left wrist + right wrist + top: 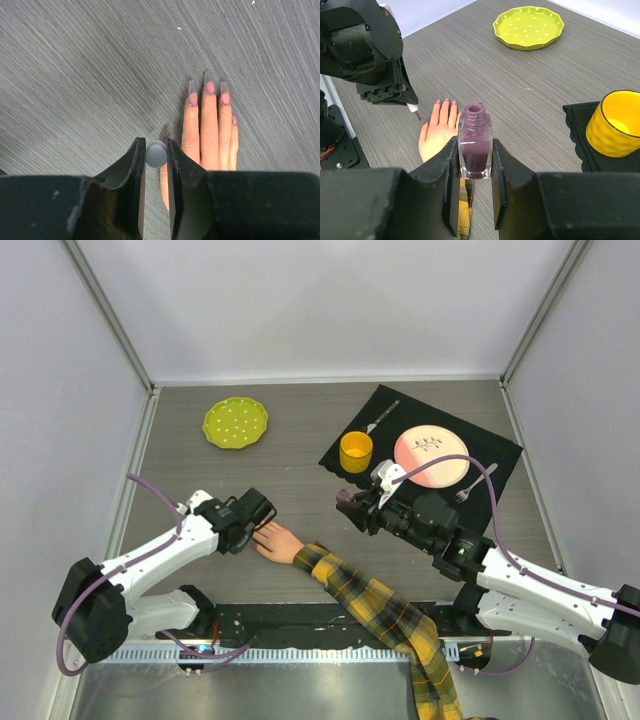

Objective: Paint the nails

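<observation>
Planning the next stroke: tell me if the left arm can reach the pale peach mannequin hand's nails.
Probably yes: left gripper, gripping the grey-capped polish brush, hovers right beside the nails, nothing between.

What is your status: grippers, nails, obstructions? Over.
Left gripper shut on brush cap. Right gripper shut on open polish bottle. Only the thumbnail shows purple. Nothing blocking.

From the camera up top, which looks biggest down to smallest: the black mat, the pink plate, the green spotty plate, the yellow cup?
1. black cloth mat
2. round pink plate
3. lime-green dotted plate
4. small yellow cup
</observation>
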You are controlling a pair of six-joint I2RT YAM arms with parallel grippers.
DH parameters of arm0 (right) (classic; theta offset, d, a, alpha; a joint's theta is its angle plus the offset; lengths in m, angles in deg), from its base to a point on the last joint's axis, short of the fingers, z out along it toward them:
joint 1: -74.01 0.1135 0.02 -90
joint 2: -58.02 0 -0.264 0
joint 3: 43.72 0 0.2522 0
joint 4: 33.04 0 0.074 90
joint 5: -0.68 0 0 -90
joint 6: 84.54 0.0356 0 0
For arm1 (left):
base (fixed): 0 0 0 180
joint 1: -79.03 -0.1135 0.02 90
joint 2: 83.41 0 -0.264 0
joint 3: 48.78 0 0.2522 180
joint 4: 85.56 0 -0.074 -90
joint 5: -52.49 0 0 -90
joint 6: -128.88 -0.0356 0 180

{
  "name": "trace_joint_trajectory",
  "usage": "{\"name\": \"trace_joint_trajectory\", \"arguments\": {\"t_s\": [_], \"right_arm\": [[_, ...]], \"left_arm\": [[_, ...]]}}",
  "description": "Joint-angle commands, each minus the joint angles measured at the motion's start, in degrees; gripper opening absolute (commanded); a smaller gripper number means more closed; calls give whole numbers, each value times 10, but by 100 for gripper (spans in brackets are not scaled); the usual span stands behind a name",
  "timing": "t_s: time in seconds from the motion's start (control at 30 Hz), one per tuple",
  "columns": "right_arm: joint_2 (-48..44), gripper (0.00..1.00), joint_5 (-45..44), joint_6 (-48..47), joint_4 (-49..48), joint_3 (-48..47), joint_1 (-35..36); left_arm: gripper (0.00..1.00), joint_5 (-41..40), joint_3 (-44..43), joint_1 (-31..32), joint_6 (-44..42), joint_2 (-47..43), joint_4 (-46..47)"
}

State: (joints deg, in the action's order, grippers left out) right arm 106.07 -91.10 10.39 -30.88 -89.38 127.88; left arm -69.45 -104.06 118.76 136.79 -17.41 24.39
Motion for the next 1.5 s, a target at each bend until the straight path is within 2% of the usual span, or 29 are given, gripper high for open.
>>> {"name": "trace_joint_trajectory", "arguments": {"t_s": [0.0, 0.83, 1.47], "right_arm": [[1, 1, 4, 9, -35, -5, -3], [2, 1, 4, 8, -34, -4, -3], [5, 1, 4, 8, -34, -6, -3]], "left_arm": [[0, -20, -18, -3, -19, 6, 23], [0, -34, -27, -3, -22, 45, 44], [0, -43, -29, -27, -45, 53, 53]]}}
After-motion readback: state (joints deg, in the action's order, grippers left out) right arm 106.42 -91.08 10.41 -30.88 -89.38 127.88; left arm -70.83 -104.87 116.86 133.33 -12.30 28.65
